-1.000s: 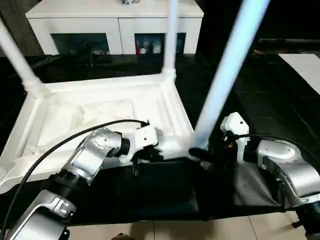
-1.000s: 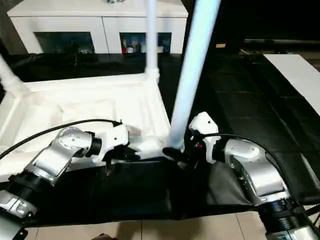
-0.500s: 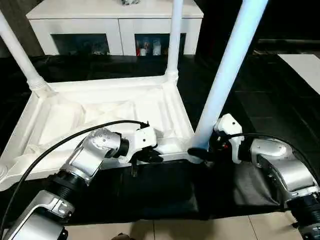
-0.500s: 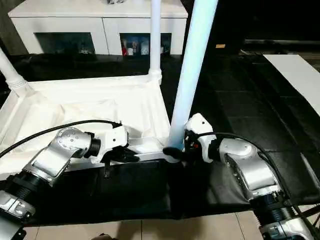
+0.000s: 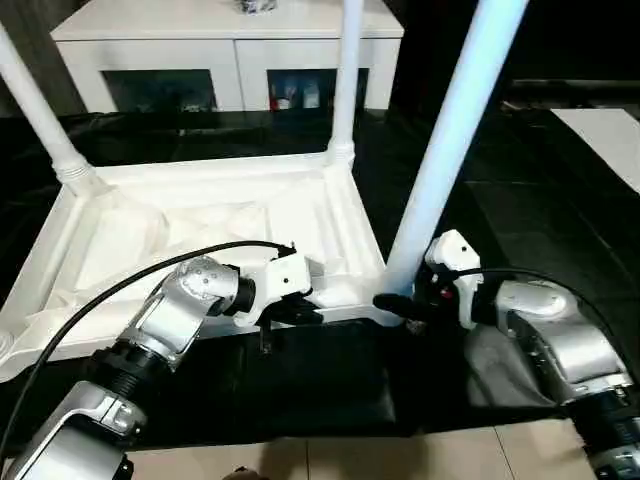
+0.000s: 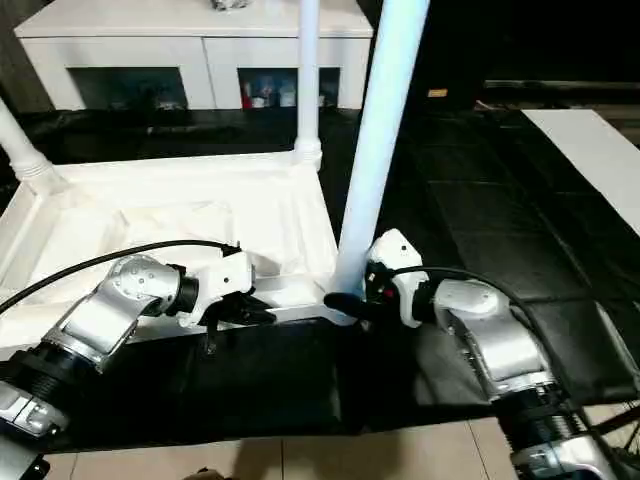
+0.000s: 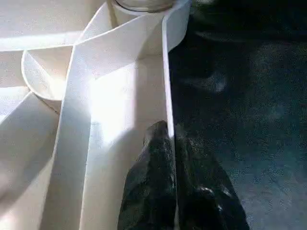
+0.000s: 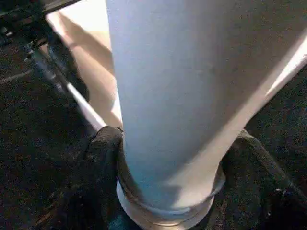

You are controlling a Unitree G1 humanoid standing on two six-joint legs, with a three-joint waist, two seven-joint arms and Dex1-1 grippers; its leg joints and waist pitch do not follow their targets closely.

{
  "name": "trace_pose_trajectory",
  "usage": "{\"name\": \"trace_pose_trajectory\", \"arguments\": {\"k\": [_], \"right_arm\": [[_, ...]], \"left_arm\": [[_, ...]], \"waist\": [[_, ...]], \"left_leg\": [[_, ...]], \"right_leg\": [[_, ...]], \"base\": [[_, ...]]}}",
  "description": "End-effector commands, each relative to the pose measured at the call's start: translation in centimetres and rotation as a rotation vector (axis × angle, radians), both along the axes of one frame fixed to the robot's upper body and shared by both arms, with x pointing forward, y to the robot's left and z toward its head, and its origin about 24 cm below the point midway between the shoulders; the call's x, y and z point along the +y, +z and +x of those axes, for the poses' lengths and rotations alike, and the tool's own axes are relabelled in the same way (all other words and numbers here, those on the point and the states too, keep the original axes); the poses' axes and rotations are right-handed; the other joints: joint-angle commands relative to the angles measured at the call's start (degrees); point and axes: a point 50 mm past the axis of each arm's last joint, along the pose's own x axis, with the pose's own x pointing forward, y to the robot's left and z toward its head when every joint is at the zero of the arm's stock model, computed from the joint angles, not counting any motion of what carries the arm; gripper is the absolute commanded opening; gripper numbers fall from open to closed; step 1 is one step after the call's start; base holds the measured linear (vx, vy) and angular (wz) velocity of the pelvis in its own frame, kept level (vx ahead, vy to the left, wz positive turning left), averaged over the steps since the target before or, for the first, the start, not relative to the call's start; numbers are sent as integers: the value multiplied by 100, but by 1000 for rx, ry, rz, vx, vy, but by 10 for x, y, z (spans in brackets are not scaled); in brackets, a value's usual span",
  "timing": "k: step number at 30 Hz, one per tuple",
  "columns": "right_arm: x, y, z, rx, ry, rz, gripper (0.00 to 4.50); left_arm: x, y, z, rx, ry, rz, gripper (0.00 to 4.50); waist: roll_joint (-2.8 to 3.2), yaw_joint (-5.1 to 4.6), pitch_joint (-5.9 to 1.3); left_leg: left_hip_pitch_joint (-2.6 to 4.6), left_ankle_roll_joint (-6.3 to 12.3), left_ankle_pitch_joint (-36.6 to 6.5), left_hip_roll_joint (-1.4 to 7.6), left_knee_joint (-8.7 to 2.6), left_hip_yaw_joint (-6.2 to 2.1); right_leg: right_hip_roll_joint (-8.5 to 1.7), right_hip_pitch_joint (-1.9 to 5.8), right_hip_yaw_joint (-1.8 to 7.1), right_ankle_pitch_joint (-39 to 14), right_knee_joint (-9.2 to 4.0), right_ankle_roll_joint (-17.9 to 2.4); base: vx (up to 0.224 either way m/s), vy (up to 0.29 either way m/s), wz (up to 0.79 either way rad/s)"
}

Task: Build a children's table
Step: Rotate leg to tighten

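Head cams look down; wrist cams close on tabletop (image 5: 200,215) rim, near leg (image 8: 168,96)

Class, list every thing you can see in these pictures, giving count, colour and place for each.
Table top: one, white, ribbed underside up on the dark cover.
Legs: three, white, standing in corner sockets: near right, far right, far left.
Cabinet: one, white with glass doors, behind the table.
Dark cover: one, black, under the table top.
Left gripper: black jaws shut on the table top's near rim.
Right gripper: black jaws around the near right leg's base.
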Motion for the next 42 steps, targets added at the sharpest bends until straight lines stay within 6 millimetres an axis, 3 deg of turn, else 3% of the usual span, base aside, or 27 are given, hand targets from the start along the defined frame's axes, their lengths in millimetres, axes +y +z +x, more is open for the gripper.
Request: {"name": "trace_pose_trajectory", "arguments": {"k": [1,2,5,7,10,15,18,19,21,28,29,33,34,41,42], "right_arm": [[-6,-9,14,8,-242,1,267],[-4,-13,18,16,-318,10,267],[8,-34,27,60,-595,-41,267],[13,-38,29,62,-628,-60,267],[35,-41,39,65,-786,-39,266],[55,-39,48,47,-812,-50,266],[75,-26,56,24,-750,80,266],[75,-20,56,-9,-721,109,322],[74,-14,57,-48,-700,141,338],[45,-3,51,-139,-664,138,408],[31,-1,44,-155,-608,103,420],[13,3,29,-156,-458,74,432],[10,4,25,-150,-412,69,432],[-10,14,-8,-117,-32,11,432],[-10,14,-8,-117,-32,11,432]], "left_arm": [[-13,3,4,-22,43,-41,0],[-16,1,6,-16,81,-53,0],[-30,-5,18,-50,240,-56,0],[-34,-6,21,-65,277,-49,0],[-52,0,32,-114,376,-65,0],[-63,4,38,-163,420,-57,0],[-66,5,40,-193,428,-54,0],[-65,4,40,-197,415,-53,0],[-62,3,39,-201,399,-43,0],[-47,1,36,-208,348,-24,0],[-41,0,33,-200,326,-15,0],[-31,-2,28,-182,266,2,0],[-29,-2,26,-178,236,1,0],[-16,2,1,-74,-65,-30,0],[-16,2,1,-74,-65,-30,0]], "waist": [[-33,-39,-357],[-53,-91,-338],[-37,-160,-319],[-41,-198,-306],[-30,-223,-295],[-27,-229,-317],[-33,-213,-329],[-32,-204,-334],[-18,-197,-351],[-31,-189,-344],[-27,-184,-339],[-30,-148,-350],[-3,-160,-350],[15,-162,-316],[19,-137,-324]], "left_leg": [[81,375,-410,137,-359,-24],[76,241,-548,122,-380,-27],[102,27,-762,127,-412,-37],[150,-168,-1187,108,-441,-41],[157,-192,-1379,99,-451,-34],[141,-191,-1251,88,-450,-38],[123,-81,-1150,92,-440,-31],[109,-13,-1056,95,-439,-33],[97,109,-807,93,-422,-27],[93,276,-745,101,-421,-20],[92,294,-707,106,-423,-24],[84,443,-572,113,-404,-25],[81,437,-576,118,-406,-28],[104,406,-988,167,-442,-26],[138,394,-1015,180,-438,-15]], "right_leg": [[-273,268,266,647,-352,-1627],[-269,270,260,371,-378,-1605],[-266,262,276,-58,-428,-1510],[-268,245,287,-722,-508,-1324],[-282,205,320,-1022,-563,-1202],[-255,206,309,-708,-543,-1158],[-270,228,305,-463,-532,-1172],[-269,244,301,-282,-519,-1192],[-259,259,293,158,-474,-1278],[-254,282,294,253,-475,-1354],[-249,292,292,290,-480,-1347],[-248,313,299,586,-464,-1369],[-252,302,300,592,-453,-1389],[-264,271,305,142,-504,-1473],[-261,249,309,150,-499,-1516]], "base": [[0,0,0],[0,0,0],[0,0,0],[0,0,0],[0,0,0],[0,0,0],[0,0,0],[0,0,0],[0,0,0],[0,0,0],[0,0,0],[0,0,0],[0,0,0],[0,0,0],[0,0,0]]}}
